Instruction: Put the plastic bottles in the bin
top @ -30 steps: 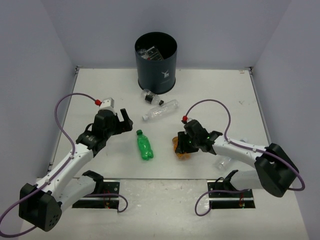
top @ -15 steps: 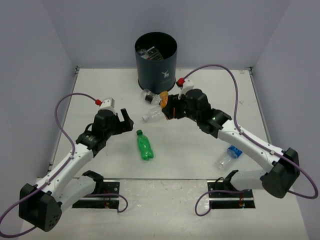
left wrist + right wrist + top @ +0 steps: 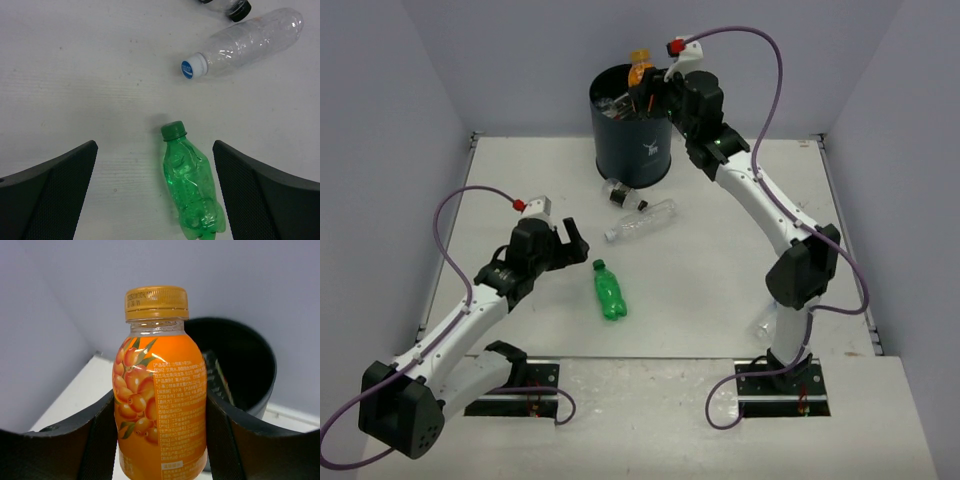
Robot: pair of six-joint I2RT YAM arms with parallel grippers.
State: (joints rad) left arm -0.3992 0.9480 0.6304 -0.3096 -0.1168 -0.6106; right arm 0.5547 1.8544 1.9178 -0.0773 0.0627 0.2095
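Observation:
My right gripper point(image 3: 646, 90) is shut on a short orange bottle point(image 3: 639, 70) and holds it over the open top of the dark navy bin point(image 3: 632, 125). In the right wrist view the orange bottle point(image 3: 160, 390) stands between the fingers point(image 3: 95, 440), with the bin point(image 3: 240, 365) behind it. My left gripper point(image 3: 570, 238) is open and empty, just left of the green bottle point(image 3: 609, 291). The green bottle point(image 3: 191, 182) lies between its fingers point(image 3: 55, 180) in the left wrist view. A clear bottle point(image 3: 640, 221) and a black-capped clear bottle point(image 3: 623, 194) lie in front of the bin.
Bottles lie inside the bin. Another clear bottle point(image 3: 762, 322) lies at the right, partly hidden behind the right arm. Grey walls close in the table point(image 3: 520, 180) at the back and both sides.
My right gripper has lifted the orange bottle from the table and carried it back and up to above the bin. The left arm has not moved.

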